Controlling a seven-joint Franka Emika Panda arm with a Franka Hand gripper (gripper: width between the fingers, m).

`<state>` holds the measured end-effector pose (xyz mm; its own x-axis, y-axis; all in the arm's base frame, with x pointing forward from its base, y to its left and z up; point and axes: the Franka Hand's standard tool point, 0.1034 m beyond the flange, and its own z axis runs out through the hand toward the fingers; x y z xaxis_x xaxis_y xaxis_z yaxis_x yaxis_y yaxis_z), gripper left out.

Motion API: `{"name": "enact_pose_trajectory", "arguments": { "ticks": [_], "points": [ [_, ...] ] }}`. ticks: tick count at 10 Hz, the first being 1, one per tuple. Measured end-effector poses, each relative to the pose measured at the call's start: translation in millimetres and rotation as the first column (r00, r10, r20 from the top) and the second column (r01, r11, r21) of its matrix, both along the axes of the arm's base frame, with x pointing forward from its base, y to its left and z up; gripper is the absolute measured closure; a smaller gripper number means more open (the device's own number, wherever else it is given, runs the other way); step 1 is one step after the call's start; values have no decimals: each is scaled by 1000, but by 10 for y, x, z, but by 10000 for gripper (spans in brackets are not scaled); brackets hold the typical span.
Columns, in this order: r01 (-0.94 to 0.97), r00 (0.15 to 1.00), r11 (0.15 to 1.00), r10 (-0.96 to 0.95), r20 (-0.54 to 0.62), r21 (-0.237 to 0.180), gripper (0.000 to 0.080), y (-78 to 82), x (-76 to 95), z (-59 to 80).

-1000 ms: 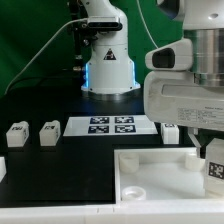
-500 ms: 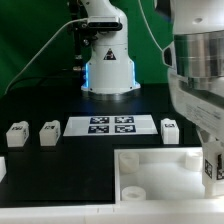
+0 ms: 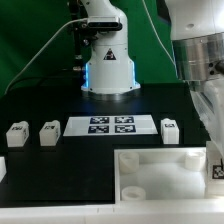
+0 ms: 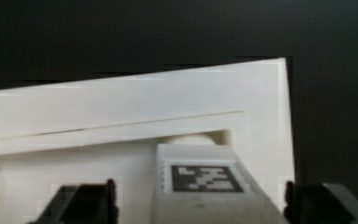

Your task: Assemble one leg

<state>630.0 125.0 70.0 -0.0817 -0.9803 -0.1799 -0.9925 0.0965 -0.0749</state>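
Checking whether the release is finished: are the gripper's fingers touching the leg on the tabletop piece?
Apart. In the wrist view the gripper has dark fingers on either side of the leg, with white gaps showing on both sides.

A marker board (image 3: 111, 125) printed with four tags lies flat on the black tabletop (image 3: 60, 165), a large white tray (image 3: 165, 178) with a corner hole just before it, a green backdrop (image 3: 30, 40) behind.
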Motion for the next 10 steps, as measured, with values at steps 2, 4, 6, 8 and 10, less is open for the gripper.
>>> {"name": "enact_pose_trajectory", "arguments": {
  "ticks": [2, 4, 6, 8, 10],
  "points": [
    [-392, 917, 918, 395, 49, -67, 176, -15, -13, -23],
    [-609, 785, 783, 618, 46, -124, 158, 14, -24, -19],
    [-744, 651, 650, 757, 48, -154, 151, -14, -22, -22],
    [-912, 370, 361, 929, -11, -192, 150, -22, 6, 23],
    [-922, 338, 327, 941, -17, -206, 150, -23, 28, 34]
  ]
}}
